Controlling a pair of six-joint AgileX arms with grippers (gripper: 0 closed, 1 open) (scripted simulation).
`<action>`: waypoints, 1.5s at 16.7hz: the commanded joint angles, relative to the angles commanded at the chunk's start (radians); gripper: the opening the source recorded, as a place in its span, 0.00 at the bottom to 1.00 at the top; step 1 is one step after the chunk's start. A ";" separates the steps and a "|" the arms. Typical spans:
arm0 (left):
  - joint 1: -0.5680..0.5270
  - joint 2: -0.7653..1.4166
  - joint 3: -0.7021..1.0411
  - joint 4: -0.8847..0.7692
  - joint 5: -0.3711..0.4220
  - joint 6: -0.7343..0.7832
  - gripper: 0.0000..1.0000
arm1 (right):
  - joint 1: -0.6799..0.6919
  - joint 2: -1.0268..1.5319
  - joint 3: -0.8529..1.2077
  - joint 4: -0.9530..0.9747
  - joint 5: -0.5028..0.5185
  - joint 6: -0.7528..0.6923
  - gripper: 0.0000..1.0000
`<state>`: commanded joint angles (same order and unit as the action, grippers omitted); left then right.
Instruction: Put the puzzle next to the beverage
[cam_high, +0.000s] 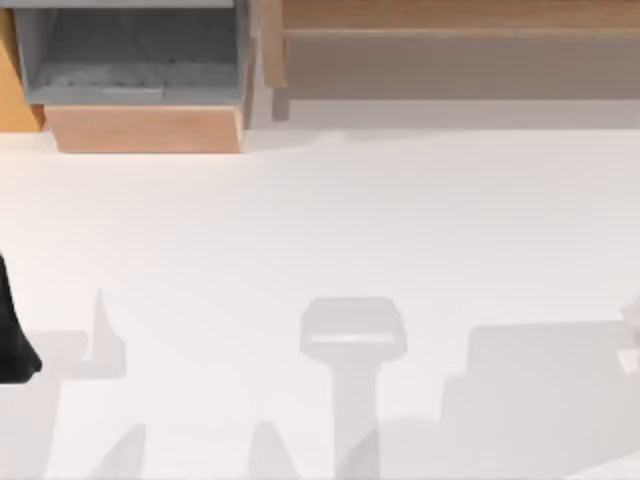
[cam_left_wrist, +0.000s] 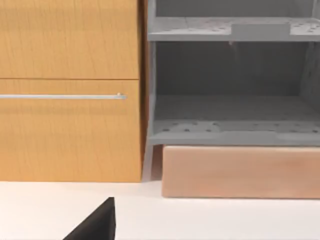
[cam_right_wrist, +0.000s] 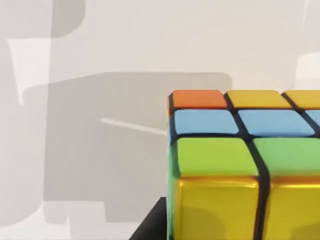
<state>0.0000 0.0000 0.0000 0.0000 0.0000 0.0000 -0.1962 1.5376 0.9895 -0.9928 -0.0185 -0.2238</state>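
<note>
One of the right gripper's fingers can be made out against the puzzle's left side; the gripper holds the puzzle. Close below that wrist sits the puzzle (cam_right_wrist: 235, 165), a colour cube with orange, yellow, blue and green tiles, held above the white table (cam_right_wrist: 100, 50). It looks rigid, light and glossy, likely slippery; it is best gripped by two opposite flat faces, squarely. A cube has no long axis; its edges run slightly skewed here. The left arm is parked at the table's left edge, facing a wooden cabinet (cam_left_wrist: 70, 100) and grey shelf (cam_left_wrist: 235, 125)
</note>
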 joint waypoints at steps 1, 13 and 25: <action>0.000 0.000 0.000 0.000 0.000 0.000 1.00 | 0.011 -0.002 0.003 0.009 -0.008 -0.006 0.00; 0.000 0.000 0.000 0.000 0.000 0.000 1.00 | 0.032 0.000 0.029 0.069 -0.048 -0.001 0.00; 0.000 0.000 0.000 0.000 0.000 0.000 1.00 | -0.024 0.035 -0.062 0.066 0.012 0.011 0.00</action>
<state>0.0000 0.0000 0.0000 0.0000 0.0000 0.0000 -0.2205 1.5724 0.9279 -0.9264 -0.0067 -0.2126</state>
